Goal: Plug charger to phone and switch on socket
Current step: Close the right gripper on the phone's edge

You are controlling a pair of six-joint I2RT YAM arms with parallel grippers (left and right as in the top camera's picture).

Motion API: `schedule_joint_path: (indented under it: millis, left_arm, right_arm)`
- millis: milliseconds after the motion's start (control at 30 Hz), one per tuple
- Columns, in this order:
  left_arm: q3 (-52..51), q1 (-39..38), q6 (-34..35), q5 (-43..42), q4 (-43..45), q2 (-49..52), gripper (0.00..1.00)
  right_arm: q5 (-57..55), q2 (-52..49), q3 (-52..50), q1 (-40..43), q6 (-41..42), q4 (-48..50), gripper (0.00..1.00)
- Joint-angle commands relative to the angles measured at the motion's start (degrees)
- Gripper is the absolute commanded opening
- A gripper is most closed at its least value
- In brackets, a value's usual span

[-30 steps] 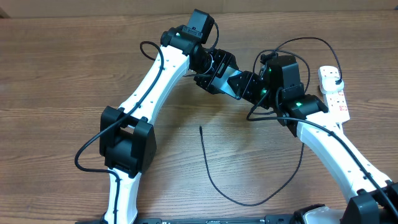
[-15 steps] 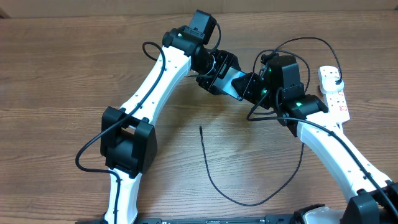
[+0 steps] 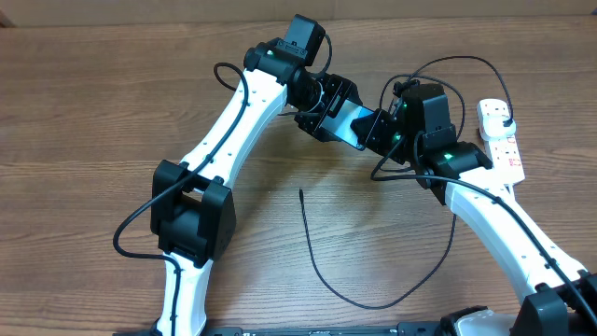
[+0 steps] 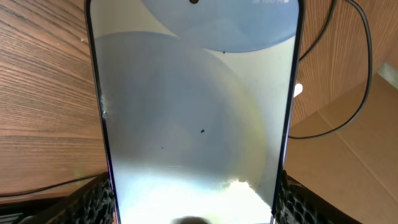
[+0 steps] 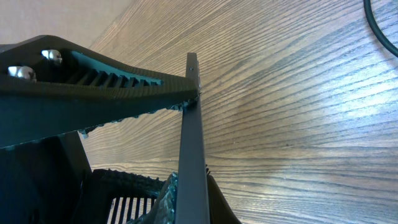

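The phone point(image 3: 352, 120), its pale screen lit, hangs above the table between both arms. My left gripper point(image 3: 326, 107) is shut across its width; in the left wrist view the phone point(image 4: 193, 106) fills the frame between the dark pads point(image 4: 93, 200). My right gripper point(image 3: 381, 131) is shut on the phone's other end, where the phone point(image 5: 192, 124) shows edge-on between the fingers point(image 5: 134, 196). The charger point(image 3: 322, 271) lies loose on the wood, its slim tip point(image 3: 300, 191) free. The white socket point(image 3: 502, 147) lies at the right, with a black plug point(image 3: 505, 116) in it.
The charger cable curves from mid-table towards the near edge and up beside the right arm point(image 3: 494, 224). The left arm point(image 3: 219, 140) crosses the left half of the table. The table's far edge point(image 3: 140, 25) runs along the top.
My right gripper's jaws have shut onto the phone's end. The left gripper keeps its hold, and both arms have hardly moved.
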State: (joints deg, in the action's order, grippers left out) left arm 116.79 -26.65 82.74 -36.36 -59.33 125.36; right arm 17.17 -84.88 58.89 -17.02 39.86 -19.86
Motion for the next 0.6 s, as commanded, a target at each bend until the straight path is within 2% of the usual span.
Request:
schedule_joint_path:
  millis: [0,67,100,167,200,233,300,567]
  left_arm:
    - [1.8,-1.2,-0.9,-2.5,0.1,-2.7,0.04]
    - [1.8,-1.2,-0.9,-2.4,0.1,-2.7,0.06]
    - [1.8,-1.2,-0.9,-2.5,0.1,-2.7,0.12]
    - [1.8,-1.2,-1.0,-2.4,0.0,-2.7,0.45]
    - [1.8,-1.1,-1.4,-2.4,0.0,-2.7,0.59]
    - [1.8,-1.1,-1.6,-2.5,0.0,-2.7,0.78]
    - [1.8,-1.0,-1.8,-2.4,0.0,-2.7,1.00]
    - [1.8,0.5,-5.9,-3.1,0.0,-2.7,1.00]
  right_arm:
    - [0.8,-0.1,1.2,-0.6,-0.2,0.9,0.04]
    - [0.8,-0.1,1.2,-0.5,-0.2,0.9,0.04]
    - [0.8,-0.1,1.2,-0.5,-0.2,0.9,0.04]
    - [0.8,-0.1,1.2,-0.5,-0.2,1.0,0.04]
    - [0.8,-0.1,1.2,-0.5,-0.2,1.0,0.04]
    - [0.8,-0.1,1.2,-0.5,-0.2,1.1,0.04]
    - [0.8,-0.1,1.2,-0.5,-0.2,1.2,0.04]
    - [-0.7,-0.1,1.2,-0.5,-0.2,1.3,0.04]
